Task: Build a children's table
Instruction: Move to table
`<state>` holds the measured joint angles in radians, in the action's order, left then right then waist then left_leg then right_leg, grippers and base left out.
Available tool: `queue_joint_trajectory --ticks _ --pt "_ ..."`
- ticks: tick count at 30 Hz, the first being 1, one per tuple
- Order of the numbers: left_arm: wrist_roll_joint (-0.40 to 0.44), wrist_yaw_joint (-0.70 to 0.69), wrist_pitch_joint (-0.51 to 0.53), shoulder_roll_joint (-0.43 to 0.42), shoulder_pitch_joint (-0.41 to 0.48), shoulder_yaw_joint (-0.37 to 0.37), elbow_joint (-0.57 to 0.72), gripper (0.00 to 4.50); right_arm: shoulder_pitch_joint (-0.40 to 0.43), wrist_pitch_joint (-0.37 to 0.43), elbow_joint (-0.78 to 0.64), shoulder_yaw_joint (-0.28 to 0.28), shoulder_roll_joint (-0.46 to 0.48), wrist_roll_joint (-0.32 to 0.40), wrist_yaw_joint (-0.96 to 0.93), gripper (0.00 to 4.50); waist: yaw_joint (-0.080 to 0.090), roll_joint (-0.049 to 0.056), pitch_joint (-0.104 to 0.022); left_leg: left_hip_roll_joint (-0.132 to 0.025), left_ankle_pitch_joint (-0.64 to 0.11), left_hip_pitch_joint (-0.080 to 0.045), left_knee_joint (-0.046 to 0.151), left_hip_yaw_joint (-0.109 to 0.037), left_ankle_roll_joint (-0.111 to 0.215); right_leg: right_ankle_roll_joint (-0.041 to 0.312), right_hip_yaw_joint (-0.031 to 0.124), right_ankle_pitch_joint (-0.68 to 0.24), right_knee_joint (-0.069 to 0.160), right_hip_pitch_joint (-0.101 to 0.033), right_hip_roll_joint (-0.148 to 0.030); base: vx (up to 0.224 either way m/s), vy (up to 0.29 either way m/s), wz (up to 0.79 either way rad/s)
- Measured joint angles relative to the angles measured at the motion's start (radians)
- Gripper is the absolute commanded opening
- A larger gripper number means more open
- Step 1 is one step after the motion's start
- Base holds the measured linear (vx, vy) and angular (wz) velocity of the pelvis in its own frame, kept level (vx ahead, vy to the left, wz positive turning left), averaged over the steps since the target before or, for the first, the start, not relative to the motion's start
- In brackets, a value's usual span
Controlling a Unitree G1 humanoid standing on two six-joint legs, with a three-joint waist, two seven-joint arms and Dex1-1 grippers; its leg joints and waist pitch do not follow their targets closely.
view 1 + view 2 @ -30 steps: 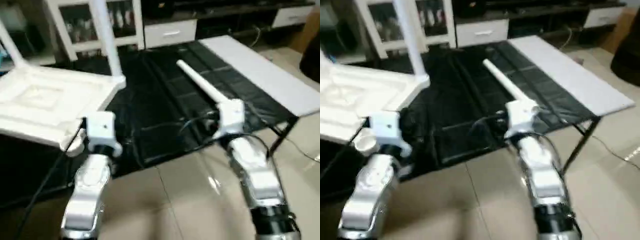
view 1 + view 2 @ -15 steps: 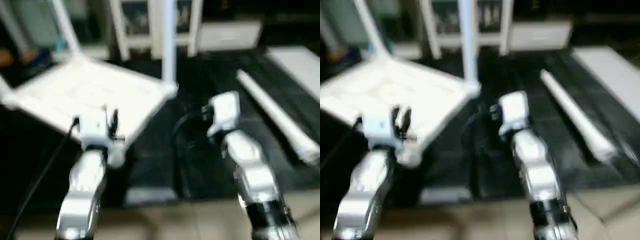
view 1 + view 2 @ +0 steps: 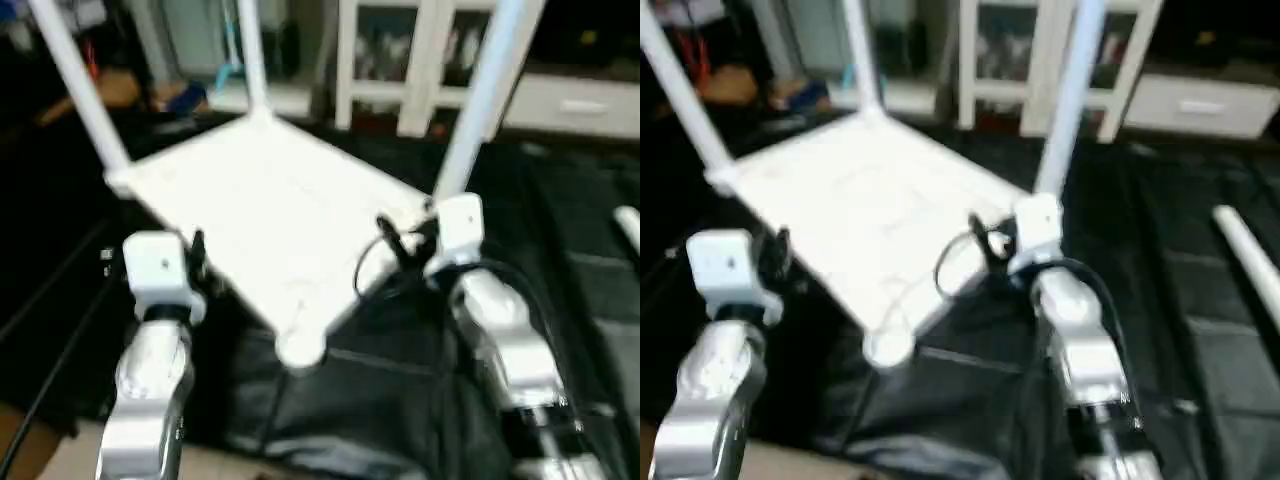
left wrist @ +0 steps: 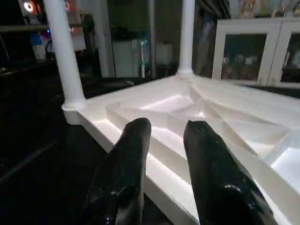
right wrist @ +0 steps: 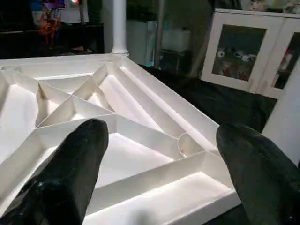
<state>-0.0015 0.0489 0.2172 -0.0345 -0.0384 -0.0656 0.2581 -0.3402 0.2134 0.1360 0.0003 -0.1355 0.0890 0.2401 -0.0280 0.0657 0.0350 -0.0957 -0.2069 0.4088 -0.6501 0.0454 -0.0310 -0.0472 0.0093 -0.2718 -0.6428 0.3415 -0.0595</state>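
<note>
Right wrist view, right fingers (image 5: pixel 243 173) spread wide over table top (image 5: pixel 140 140), left fingers (image 4: pixel 206 173) slightly parted, empty

Upturned table top (image 3: pixel 270 210) lies between both hands; loose leg (image 3: pixel 1246 250) seemingly far right.

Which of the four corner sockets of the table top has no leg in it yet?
The near corner socket, closest to the robot, between its two arms. The other three corners of the table top each hold an upright leg.
</note>
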Motion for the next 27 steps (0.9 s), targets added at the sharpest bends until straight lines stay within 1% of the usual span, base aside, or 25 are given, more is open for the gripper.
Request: queue_joint_trajectory --ticks 2,4,5,6,7,8,9,10,11,12,13,14,15,16,17,18,19,20,21,22,23,24,25,26,27 --pt "0.003 0.003 0.001 0.011 -0.002 0.013 0.000 1.46 0.000 0.005 0.000 -0.002 0.005 0.000 -0.003 4.03 0.006 0.000 0.001 -0.010 0.002 -0.001 0.008 0.004 -0.007 0.023 -0.018 0.008 0.005 -0.002 0.000 -0.089 0.004 -0.03" --pt "0.006 0.010 0.000 0.014 -0.001 0.020 0.000 1.46 0.000 0.019 -0.007 -0.002 0.012 -0.001 -0.022 4.03 0.028 0.000 0.002 -0.026 0.008 -0.006 0.014 -0.001 -0.006 0.088 -0.045 0.002 -0.007 0.002 0.003 -0.121 -0.056 0.08" --pt "0.006 0.013 0.000 0.016 -0.001 0.021 0.000 1.46 0.001 0.026 -0.015 -0.004 0.013 -0.001 -0.032 4.03 0.037 -0.001 0.001 -0.034 0.011 -0.007 0.015 -0.001 -0.012 0.100 -0.054 0.000 -0.016 0.002 0.004 -0.096 -0.108 0.11" --pt "0.007 0.020 -0.001 0.016 0.000 0.019 0.000 1.46 0.004 0.038 -0.030 -0.013 0.015 0.001 -0.046 4.03 0.048 -0.007 0.001 -0.043 0.017 -0.008 0.019 0.000 -0.022 0.101 -0.064 -0.002 -0.029 0.006 0.004 -0.095 -0.162 0.12" --pt "0.007 0.023 -0.002 0.020 0.004 0.019 0.000 1.46 0.016 0.048 -0.047 -0.024 0.015 0.003 -0.055 4.03 0.052 -0.013 0.001 -0.049 0.020 -0.012 0.025 0.001 -0.027 0.100 -0.071 -0.003 -0.036 0.007 0.004 -0.095 -0.162 0.12" --pt "0.007 0.025 -0.002 0.024 0.010 0.018 0.000 1.46 0.032 0.058 -0.059 -0.036 0.014 0.009 -0.059 4.03 0.055 -0.022 0.002 -0.056 0.020 -0.018 0.037 0.005 -0.028 0.098 -0.076 -0.003 -0.039 0.007 0.004 -0.085 -0.221 0.13" --pt "0.008 0.027 -0.004 0.025 0.021 0.017 0.000 1.46 0.058 0.073 -0.076 -0.049 0.013 0.022 -0.059 4.03 0.058 -0.034 0.003 -0.063 0.020 -0.027 0.059 0.011 -0.028 0.097 -0.079 -0.001 -0.038 0.007 0.008 -0.089 -0.248 0.12" --pt "0.010 0.029 -0.005 0.027 0.028 0.018 0.000 1.46 0.075 0.085 -0.092 -0.056 0.009 0.029 -0.058 4.03 0.060 -0.044 0.004 -0.062 0.008 -0.029 0.052 0.022 -0.029 0.097 -0.082 0.003 -0.031 0.014 0.015 -0.089 -0.248 0.12" --pt "0.018 0.031 -0.005 0.029 0.033 0.019 0.000 1.46 0.094 0.096 -0.108 -0.060 -0.004 0.032 -0.054 4.03 0.053 -0.051 0.006 -0.068 -0.039 -0.021 0.005 0.036 0.010 0.098 -0.085 0.008 -0.031 0.019 0.019 -0.048 -0.229 -0.02" --pt "0.022 0.032 -0.006 0.036 0.039 0.027 0.000 1.46 0.132 0.111 -0.136 -0.067 -0.029 0.035 -0.040 4.03 0.042 -0.055 0.006 -0.058 -0.072 -0.002 -0.126 0.066 0.067 0.106 -0.085 0.014 -0.029 0.012 0.025 0.003 -0.106 -0.07" --pt "0.026 0.032 -0.007 0.038 0.044 0.029 0.001 1.46 0.161 0.119 -0.151 -0.076 -0.045 0.036 -0.030 4.03 0.041 -0.059 0.006 -0.034 -0.085 -0.013 -0.164 0.077 0.086 0.114 -0.085 0.019 -0.022 0.012 0.032 -0.027 -0.189 -0.04" --pt "0.029 0.033 -0.008 0.037 0.048 0.028 0.007 1.46 0.177 0.129 -0.163 -0.085 -0.058 0.039 -0.019 4.03 0.044 -0.052 0.002 -0.014 -0.093 -0.027 -0.153 0.081 0.098 0.119 -0.090 0.029 -0.010 0.018 0.044 -0.064 -0.144 0.05" --pt "0.034 0.033 -0.013 0.033 0.048 0.027 0.020 1.46 0.182 0.133 -0.168 -0.101 -0.067 0.046 -0.013 4.03 0.050 -0.027 -0.005 -0.001 -0.103 -0.042 -0.107 0.083 0.114 0.121 -0.113 0.047 0.008 0.029 0.069 -0.113 -0.210 0.09" --pt "0.037 0.036 -0.018 0.029 0.049 0.025 0.025 1.46 0.182 0.133 -0.165 -0.107 -0.064 0.049 -0.012 4.03 0.054 -0.010 -0.009 -0.014 -0.117 -0.049 -0.079 0.065 0.061 0.122 -0.133 0.062 0.030 0.032 0.086 -0.082 -0.127 0.05" --pt "0.038 0.043 -0.018 0.027 0.059 0.021 0.025 1.46 0.178 0.133 -0.162 -0.104 -0.062 0.050 -0.012 4.03 0.057 -0.006 -0.009 -0.038 -0.106 -0.045 -0.067 0.063 0.041 0.109 -0.153 0.056 0.033 0.037 0.090 -0.093 -0.135 -0.06" --pt "0.040 0.055 -0.019 0.027 0.064 0.006 0.025 1.46 0.148 0.131 -0.161 -0.094 -0.047 0.054 -0.013 4.03 0.070 -0.009 -0.011 -0.053 -0.092 -0.036 -0.058 0.061 0.029 0.036 -0.144 -0.003 -0.086 0.075 0.073 -0.094 -0.129 -0.09" --pt "0.041 0.064 -0.019 0.024 0.063 -0.004 0.025 1.46 0.122 0.130 -0.161 -0.090 -0.036 0.059 -0.014 4.03 0.077 -0.010 -0.012 -0.058 -0.082 -0.029 -0.056 0.055 0.025 0.023 -0.120 -0.022 -0.165 0.098 0.053 -0.094 -0.129 -0.09" --pt "0.043 0.071 -0.019 0.029 0.057 -0.006 0.026 1.46 0.096 0.128 -0.161 -0.089 -0.032 0.063 -0.014 4.03 0.077 -0.014 -0.015 -0.062 -0.071 -0.021 -0.051 0.049 0.016 0.028 -0.096 -0.026 -0.181 0.099 0.026 -0.107 -0.152 0.03" --pt "0.046 0.077 -0.019 0.036 0.048 -0.006 0.028 1.46 0.063 0.125 -0.161 -0.087 -0.031 0.067 -0.014 4.03 0.072 -0.023 -0.018 -0.065 -0.059 -0.009 -0.044 0.050 0.007 0.036 -0.068 -0.030 -0.155 0.092 -0.011 -0.103 -0.225 -0.01" --pt "0.049 0.086 -0.019 0.039 0.044 -0.007 0.032 1.46 0.034 0.125 -0.160 -0.080 -0.028 0.068 -0.015 4.03 0.072 -0.043 -0.022 -0.065 -0.050 -0.004 -0.042 0.047 0.003 0.073 -0.046 -0.026 -0.105 0.073 -0.036 -0.103 -0.225 -0.01" --pt "0.053 0.089 -0.018 0.046 0.041 -0.005 0.031 1.46 0.011 0.126 -0.158 -0.076 -0.024 0.070 -0.017 4.03 0.070 -0.054 -0.023 -0.071 -0.044 -0.001 -0.040 0.047 0.002 0.048 -0.049 -0.026 -0.079 0.062 -0.052 -0.104 -0.295 -0.12" --pt "0.060 0.092 -0.016 0.056 0.042 0.003 0.030 1.46 -0.005 0.137 -0.151 -0.073 -0.022 0.073 -0.018 4.03 0.068 -0.057 -0.022 -0.077 -0.036 0.008 -0.037 0.045 0.058 0.067 -0.064 -0.014 -0.065 0.059 -0.036 -0.104 -0.295 -0.06" --pt "0.064 0.093 -0.016 0.068 0.038 0.011 0.030 1.46 -0.006 0.148 -0.146 -0.078 -0.028 0.075 -0.019 4.03 0.058 -0.063 -0.020 -0.078 -0.065 0.014 -0.074 0.056 0.144 0.071 -0.070 -0.005 -0.054 0.057 -0.030 -0.104 -0.295 -0.06" --pt "0.067 0.093 -0.017 0.074 0.037 0.034 0.030 1.46 -0.006 0.157 -0.133 -0.081 -0.033 0.074 -0.018 4.03 0.053 -0.068 -0.018 -0.068 -0.086 0.021 -0.129 0.077 0.167 0.081 -0.076 0.002 -0.044 0.050 -0.024 -0.084 -0.259 0.03" --pt "0.069 0.093 -0.017 0.078 0.036 0.048 0.030 1.46 -0.007 0.168 -0.123 -0.082 -0.037 0.072 -0.017 4.03 0.050 -0.070 -0.016 -0.046 -0.089 0.017 -0.166 0.087 0.168 0.090 -0.081 0.008 -0.035 0.045 -0.014 -0.076 -0.229 -0.01"
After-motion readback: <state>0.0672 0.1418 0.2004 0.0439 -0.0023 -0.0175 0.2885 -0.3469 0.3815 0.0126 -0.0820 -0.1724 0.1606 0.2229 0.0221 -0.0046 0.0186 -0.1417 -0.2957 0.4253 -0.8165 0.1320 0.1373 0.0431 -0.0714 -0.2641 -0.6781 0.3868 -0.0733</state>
